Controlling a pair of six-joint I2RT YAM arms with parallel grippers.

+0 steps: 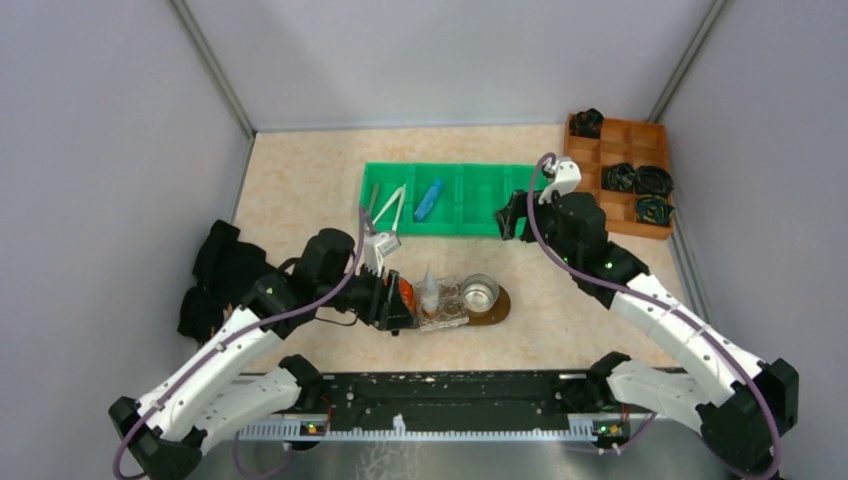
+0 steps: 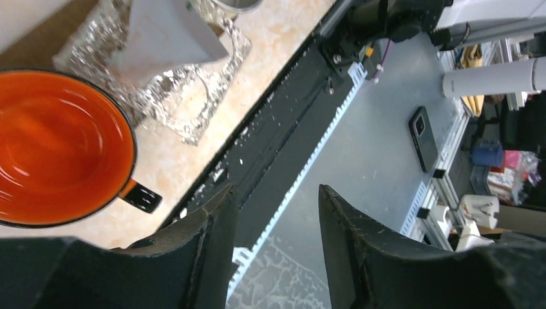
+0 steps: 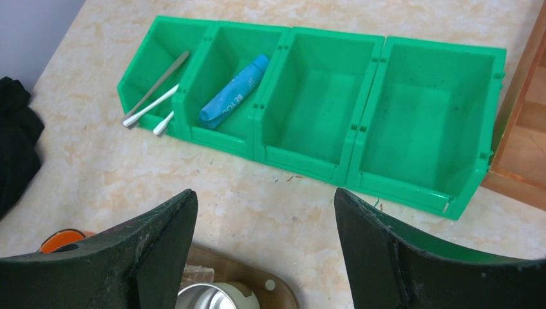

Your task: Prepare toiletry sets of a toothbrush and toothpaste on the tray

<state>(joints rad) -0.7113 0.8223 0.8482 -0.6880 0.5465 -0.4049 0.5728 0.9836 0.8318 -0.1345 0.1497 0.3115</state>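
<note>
The tray (image 1: 498, 309) is a dark brown board in the middle of the table, mostly covered by crinkled foil (image 2: 161, 96), a white tapered tube (image 1: 430, 284) and a metal cup (image 1: 481, 292). Slim white and grey toothbrushes (image 3: 154, 98) lie in the leftmost compartment of the green bin (image 3: 322, 164). A blue tube (image 3: 235, 90) lies in the compartment beside them. My left gripper (image 2: 275, 190) is open and empty, beside an orange mug (image 2: 58, 148) at the tray's left end. My right gripper (image 3: 264, 199) hangs open and empty between the tray and the bin.
An orange-brown compartmented box (image 1: 620, 175) with black coils stands at the back right. Black cloth (image 1: 215, 275) lies at the left wall. Grey walls close in three sides. The black rail (image 2: 277, 116) runs along the table's near edge.
</note>
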